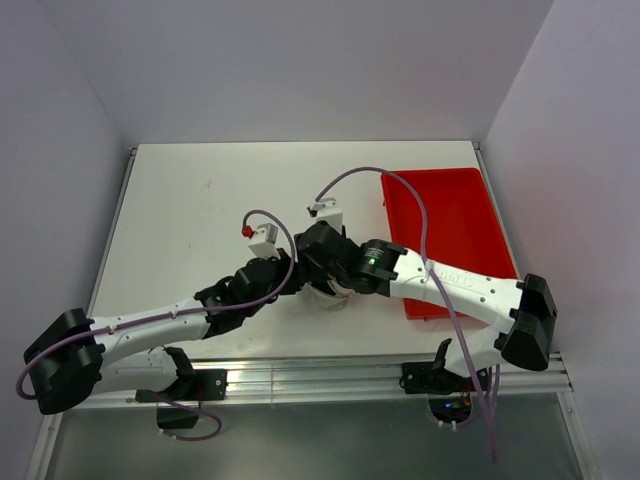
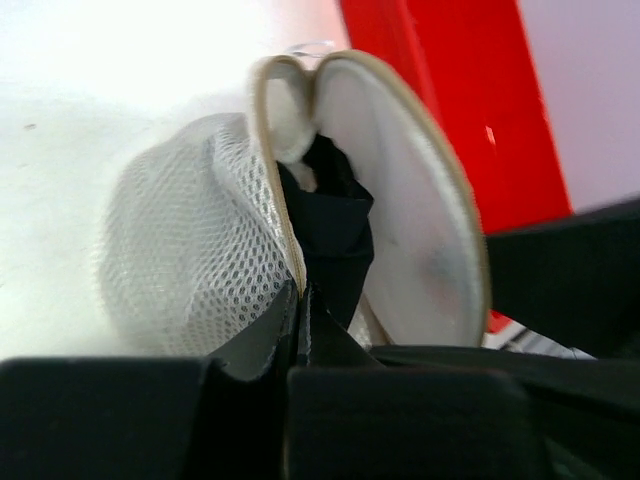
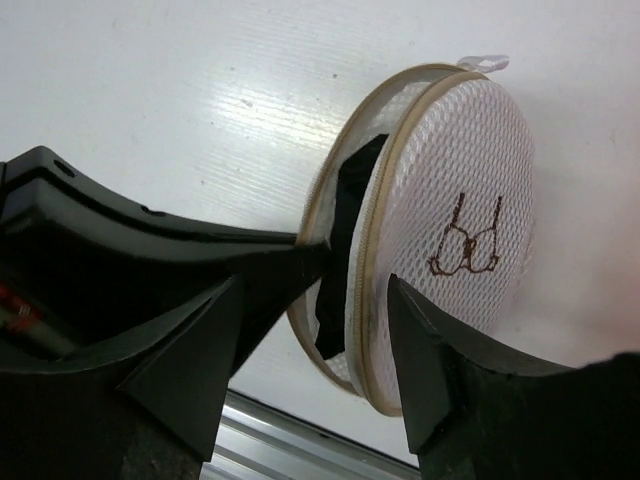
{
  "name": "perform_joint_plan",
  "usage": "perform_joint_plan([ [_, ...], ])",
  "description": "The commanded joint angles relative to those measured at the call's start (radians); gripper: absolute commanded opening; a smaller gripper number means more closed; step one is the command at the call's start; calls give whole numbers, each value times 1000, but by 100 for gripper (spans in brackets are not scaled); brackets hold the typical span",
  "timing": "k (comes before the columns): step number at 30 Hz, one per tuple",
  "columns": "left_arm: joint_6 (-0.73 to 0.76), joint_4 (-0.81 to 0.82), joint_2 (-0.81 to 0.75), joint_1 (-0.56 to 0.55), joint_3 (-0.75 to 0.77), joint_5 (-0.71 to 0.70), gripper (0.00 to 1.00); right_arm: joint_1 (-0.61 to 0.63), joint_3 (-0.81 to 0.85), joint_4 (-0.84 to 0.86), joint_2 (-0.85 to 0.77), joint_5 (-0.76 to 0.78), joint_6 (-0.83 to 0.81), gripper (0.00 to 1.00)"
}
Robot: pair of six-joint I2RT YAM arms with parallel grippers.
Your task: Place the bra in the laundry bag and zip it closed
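Laundry bag (image 3: 450, 230) is found near the front middle of the white table (image 1: 200, 200), stood up on its edge, with both arms bent in over it. Biggest stuff first: a red tray (image 1: 450, 230) is parked on the table's right side, near the bag but not touching it. The bag is gaped open like a clam, zipper not done up. The black bra (image 3: 345, 230) is tucked into the gap between the two mesh halves, with part of it showing at the opening. The bag's rim is pinched by the left gripper (image 2: 300, 335), fingers clamped tight on it. The right gripper (image 3: 315, 290) is spread wide, one finger on each side of the bag's lower edge, nothing gripped. A little brown bra sketch (image 3: 465, 240) is printed on the mesh face, and a small white loop (image 3: 482, 62) is stuck out at the top of the rim.
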Motion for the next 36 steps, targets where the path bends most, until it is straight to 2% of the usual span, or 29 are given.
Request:
perform_joint_plan([
  [1, -56, -96, -18, 8, -5, -112, 0, 1, -20, 48, -97, 36, 46, 67],
  [4, -113, -162, -10, 33, -21, -141, 0, -13, -37, 31, -161, 60, 74, 68],
  [9, -157, -162, 12, 68, -60, -98, 0, -56, -135, 2, -295, 76, 156, 70],
  [13, -168, -118, 18, 68, -84, -58, 0, -135, -283, 34, -430, 4, 215, 70],
  [16, -170, -124, 35, 68, -77, -34, 0, -158, -409, 129, -480, -107, 264, 69],
  [19, -183, -119, 48, 65, -83, -11, 0, -165, -514, 208, -505, -162, 320, 69],
  [22, -193, -92, 53, 65, -101, 9, 0, -172, -607, 355, -524, -242, 377, 67],
  [31, -194, -85, 65, 54, -94, 25, 0, -195, -761, 560, -519, -299, 544, 65],
  [36, -197, -84, 68, 48, -95, 26, 0, -209, -793, 616, -468, -314, 589, 64],
])
